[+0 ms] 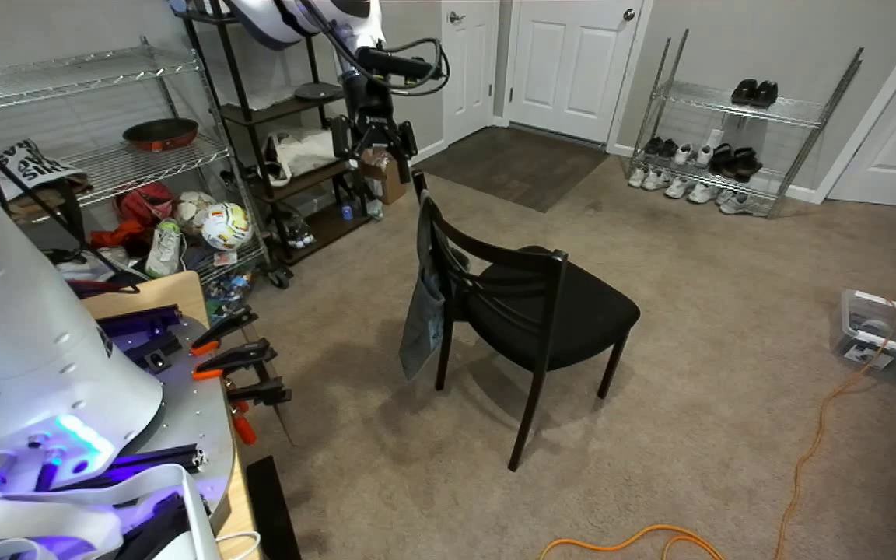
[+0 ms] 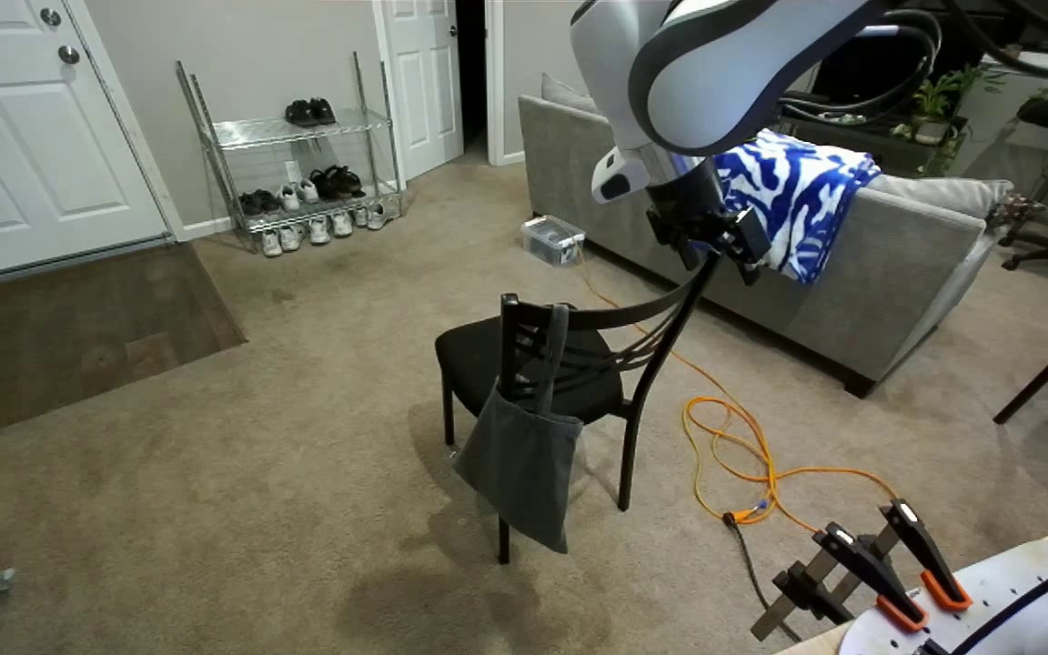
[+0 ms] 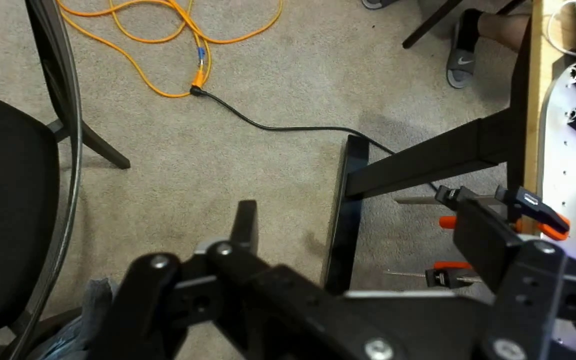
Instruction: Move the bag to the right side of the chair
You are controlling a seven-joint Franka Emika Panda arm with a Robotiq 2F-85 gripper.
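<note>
- Carpet [image 1: 712, 435]: broad stretch off the seat side of the chair [image 1: 584, 311], out to the shoe rack [image 2: 246, 134]; narrower strip between backrest and desk [image 1: 183, 292].
- Grey sofa [image 2: 897, 282]: its back edges the carpet in an exterior view, blue-and-white throw [image 2: 788, 209] draped over the top.
- Wire shelving [image 1: 90, 74]: bounds the floor along the wall, past the desk corner.
- Desk: pale wood rim, metal plate on top; black foot bar [image 3: 349, 220] on the floor marks the strip's far edge in the wrist view.
- Robot arm [image 2: 715, 105]: out over the floor from the desk, wrist high near the backrest.
- Chair: black, upright, backrest toward the desk; curved top rail the closest edge to the arm.
- Bag [image 2: 524, 464]: limp, grey, hung by its handles near one end of the top rail, outside the backrest, hem low by a leg's foot. Partly hidden at lower left in the wrist view.
- Clear bin [image 2: 553, 240]: beside the sofa, well apart from the chair.
- Jaws: released, fingers [image 3: 483, 240] wide apart; above the strip, off the rail and apart from the bag.
- Clamps [image 2: 870, 564]: jut past the desk rim.
- Orange cord [image 2: 838, 469]: loops on the carpet, off the backrest end away from the bag.
</note>
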